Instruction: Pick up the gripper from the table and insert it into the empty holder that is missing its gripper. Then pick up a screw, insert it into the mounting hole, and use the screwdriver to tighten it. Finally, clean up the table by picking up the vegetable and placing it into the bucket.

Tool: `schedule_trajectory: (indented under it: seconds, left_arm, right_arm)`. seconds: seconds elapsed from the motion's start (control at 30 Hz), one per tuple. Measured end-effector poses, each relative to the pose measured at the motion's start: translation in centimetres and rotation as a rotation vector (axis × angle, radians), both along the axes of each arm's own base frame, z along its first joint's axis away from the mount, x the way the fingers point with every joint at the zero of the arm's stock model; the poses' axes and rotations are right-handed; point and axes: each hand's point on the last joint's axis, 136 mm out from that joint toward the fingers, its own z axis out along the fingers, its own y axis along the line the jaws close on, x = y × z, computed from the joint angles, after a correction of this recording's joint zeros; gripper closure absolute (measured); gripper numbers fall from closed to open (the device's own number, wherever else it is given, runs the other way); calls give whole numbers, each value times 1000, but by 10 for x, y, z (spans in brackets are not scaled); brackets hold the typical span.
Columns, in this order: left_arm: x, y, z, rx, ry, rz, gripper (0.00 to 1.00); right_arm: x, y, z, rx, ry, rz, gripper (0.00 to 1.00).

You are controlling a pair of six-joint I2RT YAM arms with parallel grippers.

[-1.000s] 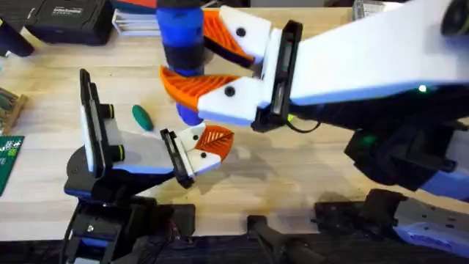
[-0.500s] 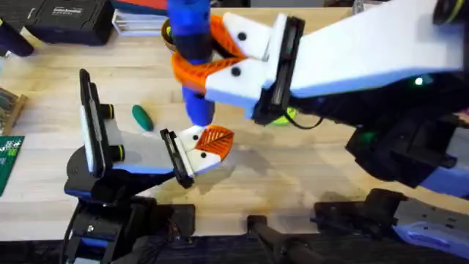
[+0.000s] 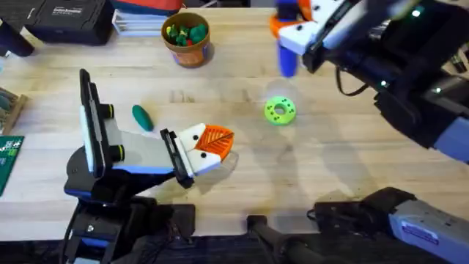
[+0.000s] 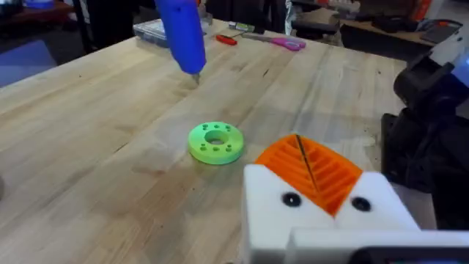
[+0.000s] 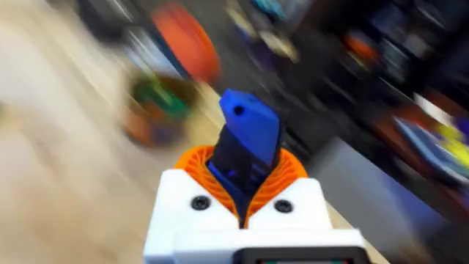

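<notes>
Right gripper (image 3: 293,29) is up at the far right of the table, jaws pinching the blue screwdriver (image 3: 287,57), tip pointing down and off the wood, beyond the bright green ring disc (image 3: 280,111). Left gripper (image 3: 209,147) is low over the table near the middle, orange pads pressed together with nothing between them. Vegetable (image 3: 141,116) lies on the table just beside the left arm, well apart from the bucket (image 3: 186,48) at the far edge, which has small toys inside.
</notes>
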Motion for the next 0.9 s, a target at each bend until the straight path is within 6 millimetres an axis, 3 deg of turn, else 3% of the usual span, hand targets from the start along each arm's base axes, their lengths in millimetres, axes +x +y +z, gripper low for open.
schedule_trajectory:
  seconds: [0.17,0.33,0.5,0.6,0.77,0.87,0.9]
  left_arm:
    - [0,0,0,0,0,0,997]
    - [0,0,0,0,0,0,997]
    - [0,0,0,0,0,0,997]
    - [0,0,0,0,0,0,997]
    - [0,0,0,0,0,0,997]
    - [0,0,0,0,0,0,997]
    - [0,0,0,0,0,0,997]
  right_arm:
    - [38,-67,-62,-369,32,-234,977]
    - [60,-117,-125,-691,109,-326,977]
    - [63,-131,-184,-850,220,-288,977]
    - [64,-132,-209,-913,255,-255,968]
    - [65,-134,-229,-915,313,-257,738]
    - [68,-136,-225,-862,332,-302,528]
    - [69,-137,-224,-846,341,-320,411]
